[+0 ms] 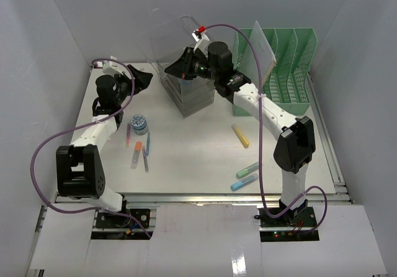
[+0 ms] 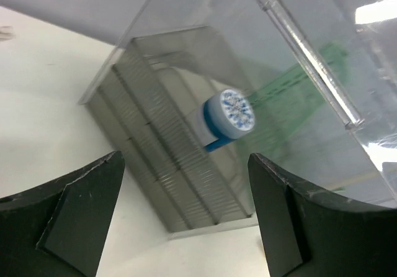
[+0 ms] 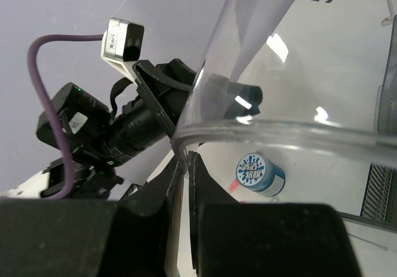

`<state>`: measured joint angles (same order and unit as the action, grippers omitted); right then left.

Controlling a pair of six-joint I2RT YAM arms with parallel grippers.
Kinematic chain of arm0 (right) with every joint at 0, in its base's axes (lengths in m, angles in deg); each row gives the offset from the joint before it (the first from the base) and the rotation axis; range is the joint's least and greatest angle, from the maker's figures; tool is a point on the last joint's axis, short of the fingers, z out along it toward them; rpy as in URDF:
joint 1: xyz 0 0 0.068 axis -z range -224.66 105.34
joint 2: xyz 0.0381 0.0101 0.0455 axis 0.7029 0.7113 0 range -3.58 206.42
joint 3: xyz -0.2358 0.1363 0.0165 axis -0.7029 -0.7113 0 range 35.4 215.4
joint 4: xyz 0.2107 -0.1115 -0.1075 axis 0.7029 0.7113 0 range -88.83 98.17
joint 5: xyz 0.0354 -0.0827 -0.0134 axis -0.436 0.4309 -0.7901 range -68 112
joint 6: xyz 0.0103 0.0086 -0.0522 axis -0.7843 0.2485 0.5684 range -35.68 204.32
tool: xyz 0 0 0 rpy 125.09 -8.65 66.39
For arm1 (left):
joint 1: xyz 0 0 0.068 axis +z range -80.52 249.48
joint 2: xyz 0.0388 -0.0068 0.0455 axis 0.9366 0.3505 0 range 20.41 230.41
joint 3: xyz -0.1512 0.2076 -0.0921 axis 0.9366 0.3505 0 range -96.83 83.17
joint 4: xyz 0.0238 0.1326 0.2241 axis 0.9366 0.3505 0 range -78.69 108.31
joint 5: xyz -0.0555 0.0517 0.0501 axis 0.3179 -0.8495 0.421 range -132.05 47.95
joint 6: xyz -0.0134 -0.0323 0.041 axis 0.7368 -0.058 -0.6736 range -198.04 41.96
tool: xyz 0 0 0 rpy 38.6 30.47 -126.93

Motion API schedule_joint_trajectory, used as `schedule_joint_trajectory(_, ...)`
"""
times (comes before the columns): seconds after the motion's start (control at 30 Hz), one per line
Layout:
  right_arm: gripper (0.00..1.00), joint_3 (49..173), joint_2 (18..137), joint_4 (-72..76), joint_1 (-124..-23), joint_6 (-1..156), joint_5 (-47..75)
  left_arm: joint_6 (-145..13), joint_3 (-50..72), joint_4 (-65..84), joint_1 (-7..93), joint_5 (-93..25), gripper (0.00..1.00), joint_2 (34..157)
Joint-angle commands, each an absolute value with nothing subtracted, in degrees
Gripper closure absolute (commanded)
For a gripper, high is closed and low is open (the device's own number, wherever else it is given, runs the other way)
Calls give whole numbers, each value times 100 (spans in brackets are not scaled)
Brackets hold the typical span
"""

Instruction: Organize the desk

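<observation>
White desk [image 1: 205,159] spread beneath both claws, aluminium rail [image 1: 205,197] along its near edge, pale grey walls [image 1: 37,59] closing it in on three sides. Left claw [image 2: 186,218] wide open, empty, touching nothing, high over the desk's far left part, aimed toward the right claw [image 3: 188,187]. Right claw pinched shut on the curved rim of a clear lid [image 1: 170,35], the lid up off the desk, just beside the left claw. Just below the right claw, a grey ribbed box [image 1: 192,97]; on that claw's right, green racks [image 1: 291,72] by the far wall. Nearer the rail than the left claw, flat on the desk, a blue-and-white tub [image 1: 139,125], then a few pens [image 1: 139,153] just past it. Well apart from the right claw, toward the rail, a yellow marker [image 1: 240,135], a green marker [image 1: 247,169] and a blue marker [image 1: 244,182], all lying flat. Second tub showing in the grey box from the left wrist view. From the right wrist view, left claw half hidden behind the lid's curve. Print on the desk tub in Chinese characters. Racks partly hidden by the right arm [image 1: 273,115]; lid's edges faint against the wall.
</observation>
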<state>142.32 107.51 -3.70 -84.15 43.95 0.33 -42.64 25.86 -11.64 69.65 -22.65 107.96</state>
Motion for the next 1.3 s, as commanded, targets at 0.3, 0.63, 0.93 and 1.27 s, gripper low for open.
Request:
schedule_joint_trajectory(0.3,92,13977,10334,-921,-8443,4490,-173,-5980,2714,3289,6939,-4015,2,9758)
schedule_joint_trajectory(0.63,92,13885,10319,-929,-8439,4556,-129,-6215,2811,3171,6914,-3696,2,10496)
schedule_joint_trajectory(0.93,92,13911,10352,-933,-8439,4556,-129,-6245,2622,2998,6825,-3758,2,11037)
schedule_joint_trajectory(1.27,92,13911,10329,-929,-8447,4556,-147,-6062,2613,2673,6825,-3846,16,11241)
